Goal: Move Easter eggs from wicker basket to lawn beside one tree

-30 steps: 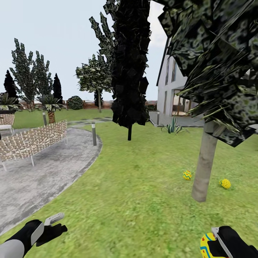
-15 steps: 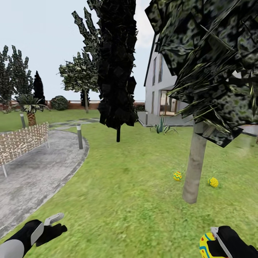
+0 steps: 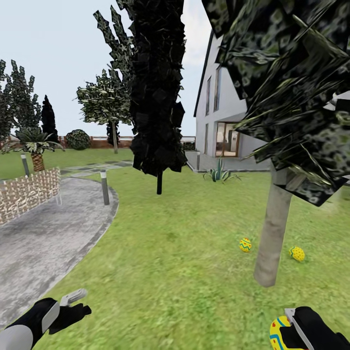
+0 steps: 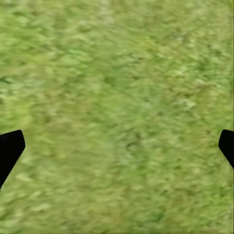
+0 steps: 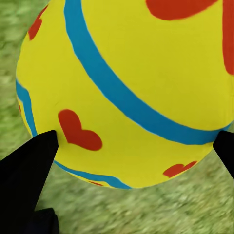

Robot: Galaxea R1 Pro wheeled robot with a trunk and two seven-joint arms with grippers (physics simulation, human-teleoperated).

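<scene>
A yellow Easter egg with blue bands and red hearts (image 5: 126, 87) sits between the fingers (image 5: 29, 165) of my right gripper (image 3: 290, 330), which is shut on it low over the lawn (image 3: 175, 262). In the head view that egg (image 3: 278, 334) shows at the bottom right. Ahead stands a tree with a pale trunk (image 3: 271, 233). Two more eggs lie on the grass by its foot, one with zigzag bands (image 3: 245, 244) on its left and a dotted one (image 3: 297, 253) on its right. My left gripper (image 3: 73, 304) hangs open over bare grass (image 4: 117, 97). The wicker basket is out of view.
A near-black tree (image 3: 158, 97) stands farther back in the middle. A grey paved path (image 3: 43, 238) curves along the left, with a short post (image 3: 104, 187) and a woven bench (image 3: 26, 194). The white house (image 3: 218, 121) and a spiky plant (image 3: 219, 174) lie beyond.
The whole picture has shifted left and the pale-trunked tree looks slightly nearer, so the camera has moved. Both grippers keep their places in the view, the right still holding its egg.
</scene>
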